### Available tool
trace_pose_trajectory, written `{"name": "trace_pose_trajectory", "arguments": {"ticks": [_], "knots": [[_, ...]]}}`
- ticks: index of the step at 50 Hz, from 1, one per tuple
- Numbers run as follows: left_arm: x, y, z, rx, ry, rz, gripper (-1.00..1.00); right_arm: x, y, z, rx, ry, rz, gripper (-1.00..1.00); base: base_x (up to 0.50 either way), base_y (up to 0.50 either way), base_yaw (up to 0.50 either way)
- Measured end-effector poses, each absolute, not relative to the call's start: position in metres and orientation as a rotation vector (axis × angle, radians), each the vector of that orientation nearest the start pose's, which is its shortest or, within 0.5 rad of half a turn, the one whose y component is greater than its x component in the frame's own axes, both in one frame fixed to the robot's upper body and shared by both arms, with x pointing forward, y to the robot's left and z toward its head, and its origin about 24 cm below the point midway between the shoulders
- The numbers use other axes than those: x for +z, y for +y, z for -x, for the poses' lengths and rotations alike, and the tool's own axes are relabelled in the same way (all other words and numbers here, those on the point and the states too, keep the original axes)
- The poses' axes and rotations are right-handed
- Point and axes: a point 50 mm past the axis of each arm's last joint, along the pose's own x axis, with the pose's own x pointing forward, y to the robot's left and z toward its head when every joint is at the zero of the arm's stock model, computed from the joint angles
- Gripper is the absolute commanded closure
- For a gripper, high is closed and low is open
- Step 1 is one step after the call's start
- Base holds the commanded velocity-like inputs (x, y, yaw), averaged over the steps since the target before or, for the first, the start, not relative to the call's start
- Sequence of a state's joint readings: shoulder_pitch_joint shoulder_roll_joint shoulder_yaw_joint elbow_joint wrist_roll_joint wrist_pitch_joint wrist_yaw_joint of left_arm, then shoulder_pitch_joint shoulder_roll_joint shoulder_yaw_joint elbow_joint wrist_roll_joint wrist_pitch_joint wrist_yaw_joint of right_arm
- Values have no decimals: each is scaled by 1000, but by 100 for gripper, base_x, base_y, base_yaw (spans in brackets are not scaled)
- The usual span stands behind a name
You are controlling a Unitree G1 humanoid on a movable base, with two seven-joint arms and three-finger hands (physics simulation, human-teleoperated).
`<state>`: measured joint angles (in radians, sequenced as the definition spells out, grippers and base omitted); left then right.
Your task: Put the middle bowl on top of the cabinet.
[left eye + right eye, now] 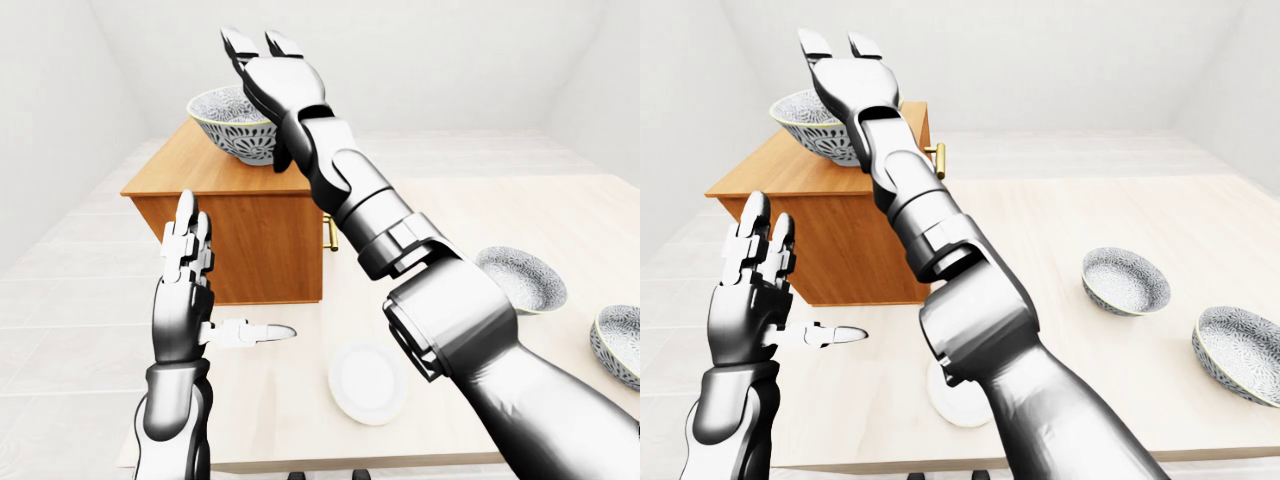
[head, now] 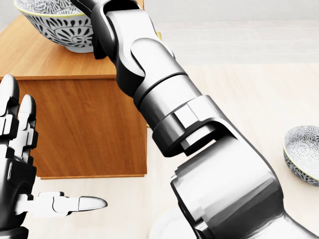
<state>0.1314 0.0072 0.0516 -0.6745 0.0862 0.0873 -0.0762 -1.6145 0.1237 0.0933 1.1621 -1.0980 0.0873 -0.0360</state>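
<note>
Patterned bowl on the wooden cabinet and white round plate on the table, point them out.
Patterned bowl (image 1: 225,135): left-eye view, outer wall below the rim.
White round plate (image 1: 365,390): left-eye view, its flat centre.

Bowl (image 1: 228,122) on cabinet (image 1: 250,250), left; 2 other bowls (image 1: 520,280) on table (image 1: 520,215), rt
</note>
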Motion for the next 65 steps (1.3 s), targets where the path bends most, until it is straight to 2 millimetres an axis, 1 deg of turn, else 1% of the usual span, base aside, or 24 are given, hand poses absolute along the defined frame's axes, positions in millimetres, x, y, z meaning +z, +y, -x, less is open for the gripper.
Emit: {"name": "trace_pose_trajectory", "arguments": {"ticks": [10,17,21,30,40,47,56,65], "knots": [[157,164,-203,36,-451,-137,-100,316,38,-379,141,-635,1368,-100,0,0,0],[156,164,-203,35,-448,-138,-100,311,34,-363,153,-669,1442,-100,0,0,0],[155,164,-203,38,-443,-142,-100,308,27,-353,145,-665,1487,-100,0,0,0],[153,165,-204,41,-434,-146,-100,304,5,-332,94,-604,1565,-100,0,0,0],[152,164,-204,43,-427,-150,-100,313,-30,-313,-19,-491,1630,-100,0,0,0],[151,165,-205,46,-422,-152,-100,325,-54,-301,-177,-495,1634,-100,0,0,0],[150,165,-205,50,-418,-154,-100,342,-76,-278,-370,-533,1630,-100,0,0,0],[149,165,-205,51,-415,-156,-100,345,-92,-259,-492,-546,1617,-100,0,0,0]]}}
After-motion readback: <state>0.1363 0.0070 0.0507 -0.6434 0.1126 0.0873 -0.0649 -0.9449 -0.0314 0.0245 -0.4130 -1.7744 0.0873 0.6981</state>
